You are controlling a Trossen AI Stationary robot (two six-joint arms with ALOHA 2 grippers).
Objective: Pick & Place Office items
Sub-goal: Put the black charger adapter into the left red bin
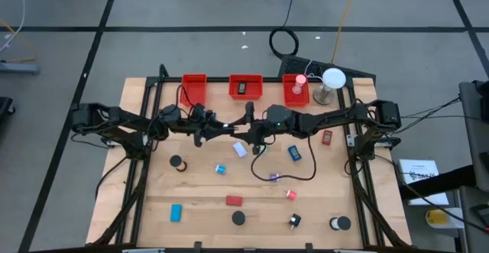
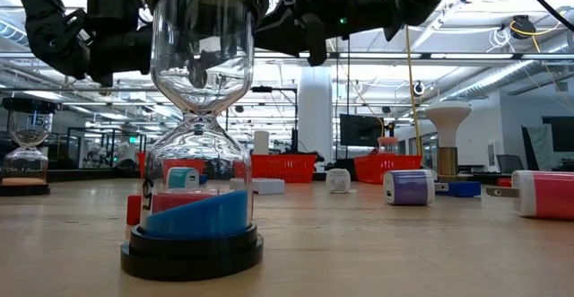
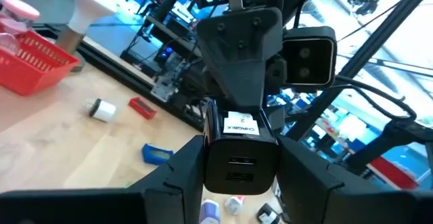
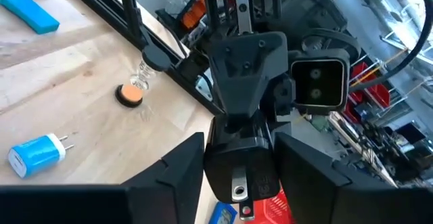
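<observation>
A black charger block (image 3: pixel 240 160) hangs above the middle of the table between my two grippers, which meet there tip to tip (image 1: pixel 231 125). My left gripper (image 3: pixel 240 183) is shut on it from the table's left. My right gripper (image 4: pixel 237 183) comes from the table's right and is shut on the same block (image 4: pixel 237 160). Other office items lie loose on the wood: a white bit (image 1: pixel 240 149), a blue charger (image 1: pixel 295 153), a red block (image 1: pixel 234 201), a blue block (image 1: pixel 176 212) and black discs (image 1: pixel 238 218). My left gripper pinches the charger's two side faces (image 3: pixel 208 163) between its fingers, at the end with the two ports. The fingers lie about level, coming from the table's left. The block is lifted clear of the table, its label face up. My right gripper pinches the block's two sides (image 4: pixel 211 163) between its fingers, at the end with the metal prong (image 4: pixel 237 190). The fingers come about level from the table's right, facing my left gripper. The block hangs clear of the table.
Three red bins (image 1: pixel 195 87) (image 1: pixel 245 86) (image 1: pixel 296 89) stand along the far edge, with a white round lamp (image 1: pixel 332 79) beside the right one. An hourglass (image 2: pixel 193 153) stands near the front edge. Black frame rails (image 1: pixel 136 169) run along both table sides.
</observation>
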